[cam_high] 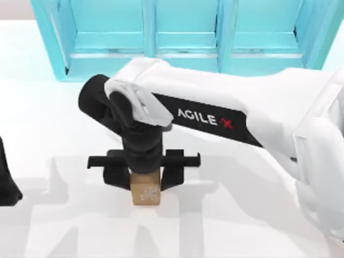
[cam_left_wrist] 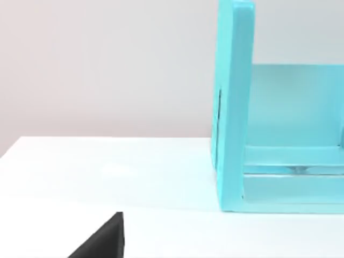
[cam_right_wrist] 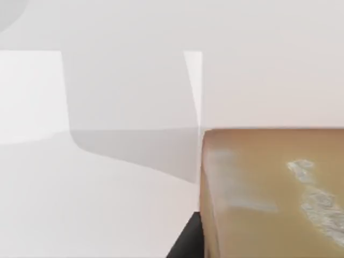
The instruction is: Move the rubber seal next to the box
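The rubber seal (cam_high: 145,194), a small tan-brown block with a whitish speckled mark, stands near the table's front centre. My right gripper (cam_high: 145,184) comes down over it from above, and its black fingers (cam_high: 116,176) press against the block's left and right sides. In the right wrist view the rubber seal (cam_right_wrist: 269,193) looms very close, with a dark finger edge (cam_right_wrist: 185,242) beside it. Whether the block rests on the table or hangs just above it I cannot tell. The box is in view. My left arm (cam_high: 6,185) is parked at the table's left edge.
The turquoise box runs along the back of the white table (cam_high: 54,226), and one of its side walls (cam_left_wrist: 234,107) stands tall in the left wrist view. The right arm's white body (cam_high: 242,107) spans the right half of the table.
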`<state>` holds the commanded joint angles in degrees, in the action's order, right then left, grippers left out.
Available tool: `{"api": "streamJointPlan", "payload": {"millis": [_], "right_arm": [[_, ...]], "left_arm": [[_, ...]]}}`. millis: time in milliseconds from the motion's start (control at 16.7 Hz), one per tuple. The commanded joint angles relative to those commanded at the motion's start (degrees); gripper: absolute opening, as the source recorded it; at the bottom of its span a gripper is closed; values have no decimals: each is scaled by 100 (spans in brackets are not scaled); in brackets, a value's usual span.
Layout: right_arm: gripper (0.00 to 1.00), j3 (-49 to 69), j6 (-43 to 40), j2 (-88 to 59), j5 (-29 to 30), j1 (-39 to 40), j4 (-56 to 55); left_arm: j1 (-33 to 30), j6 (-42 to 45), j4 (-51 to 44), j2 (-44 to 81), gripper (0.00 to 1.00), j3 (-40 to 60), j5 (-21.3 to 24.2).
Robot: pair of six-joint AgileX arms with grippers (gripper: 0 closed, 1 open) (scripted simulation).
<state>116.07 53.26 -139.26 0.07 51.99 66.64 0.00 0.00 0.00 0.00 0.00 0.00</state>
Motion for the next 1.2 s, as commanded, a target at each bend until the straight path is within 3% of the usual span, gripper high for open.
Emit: {"api": "streamJointPlan", "payload": {"millis": [120,180,720,1200], "right_arm": [[2,0,0,0,0,0,0],[0,0,0,0,0,0,0],[0,16,12,-5,-2,-8,19],[0,911,3,105,-4,-10,1023]], "left_arm": [[0,0,0,0,100,0,0],[0,0,0,0,100,0,0],[0,0,0,0,100,0,0],[0,0,0,0,100,0,0]]}}
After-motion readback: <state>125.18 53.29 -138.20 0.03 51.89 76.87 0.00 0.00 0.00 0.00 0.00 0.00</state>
